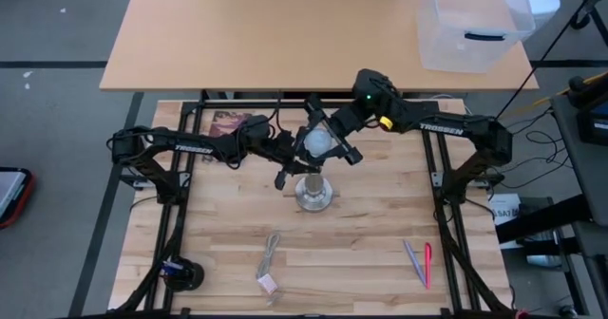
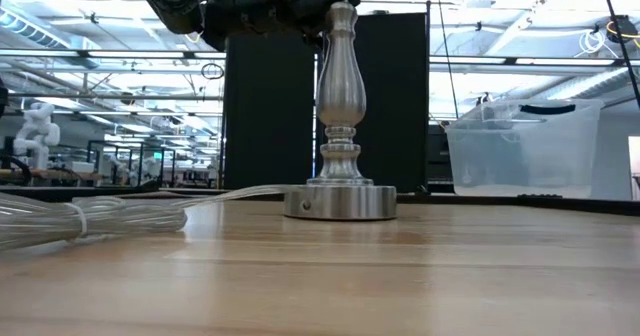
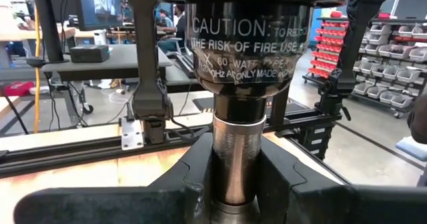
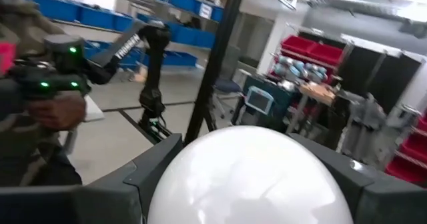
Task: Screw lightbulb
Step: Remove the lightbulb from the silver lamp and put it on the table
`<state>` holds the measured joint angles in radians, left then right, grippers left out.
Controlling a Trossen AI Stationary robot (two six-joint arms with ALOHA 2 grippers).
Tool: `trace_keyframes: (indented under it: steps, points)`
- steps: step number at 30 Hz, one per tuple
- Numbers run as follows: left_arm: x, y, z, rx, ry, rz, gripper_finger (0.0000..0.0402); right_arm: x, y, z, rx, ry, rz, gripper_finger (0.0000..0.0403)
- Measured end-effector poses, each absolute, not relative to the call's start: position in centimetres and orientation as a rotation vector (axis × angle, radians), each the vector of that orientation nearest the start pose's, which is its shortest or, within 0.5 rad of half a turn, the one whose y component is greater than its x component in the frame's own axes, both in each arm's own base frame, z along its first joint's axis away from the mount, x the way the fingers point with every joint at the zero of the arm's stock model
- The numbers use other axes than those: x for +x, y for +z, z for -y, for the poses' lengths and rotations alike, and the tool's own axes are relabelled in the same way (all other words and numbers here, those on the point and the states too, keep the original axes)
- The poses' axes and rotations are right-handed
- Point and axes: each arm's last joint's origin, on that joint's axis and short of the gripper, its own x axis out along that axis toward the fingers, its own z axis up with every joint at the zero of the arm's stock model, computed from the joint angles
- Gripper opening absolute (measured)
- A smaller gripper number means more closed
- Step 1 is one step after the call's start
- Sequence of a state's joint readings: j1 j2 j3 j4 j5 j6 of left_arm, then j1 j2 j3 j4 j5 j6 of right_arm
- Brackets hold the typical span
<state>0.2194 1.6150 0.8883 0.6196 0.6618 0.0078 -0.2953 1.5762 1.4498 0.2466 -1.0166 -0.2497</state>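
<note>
One bulb (image 1: 319,142), one stand (image 1: 313,195), two tools. The bulb sits over the stand's top at counter (image 1: 380,224) centre, globe up, long axis upright. The right tool (image 1: 328,140), reaching in from 2 o'clock, is clamped on the bulb's globe. The left tool (image 1: 296,163), from 9 o'clock, is closed around the stand's post under the black socket (image 3: 248,47). One clear cable bundle (image 1: 270,260) lies at 6 o'clock, two pens (image 1: 420,263) at 4 o'clock, clear of the work.

Wooden table (image 1: 380,224) bearing lamp stand (image 1: 313,195)
</note>
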Motion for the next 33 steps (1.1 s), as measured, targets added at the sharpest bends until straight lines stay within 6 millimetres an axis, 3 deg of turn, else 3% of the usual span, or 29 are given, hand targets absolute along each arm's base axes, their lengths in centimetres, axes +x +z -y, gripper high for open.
trace_keyframes:
  steps: [8,21,27,33]
  points:
    - [34.0,23.9,-5.6,-0.054,-0.489,-0.105,0.0075,36.4,39.9,7.6,-0.294,0.823,0.28,0.0251]
    - [33.9,23.9,-5.6,-0.067,-0.514,-0.115,0.0075,36.0,41.9,7.0,-0.275,0.864,0.368,0.0255]
    - [34.0,23.8,-5.7,-0.069,-0.448,-0.119,0.0075,34.6,43.2,8.0,-0.258,0.82,0.361,0.0255]
    - [34.0,23.9,-6.0,-0.075,-0.411,-0.12,0.0075,32.0,44.6,9.9,-0.236,0.569,0.291,0.0255]
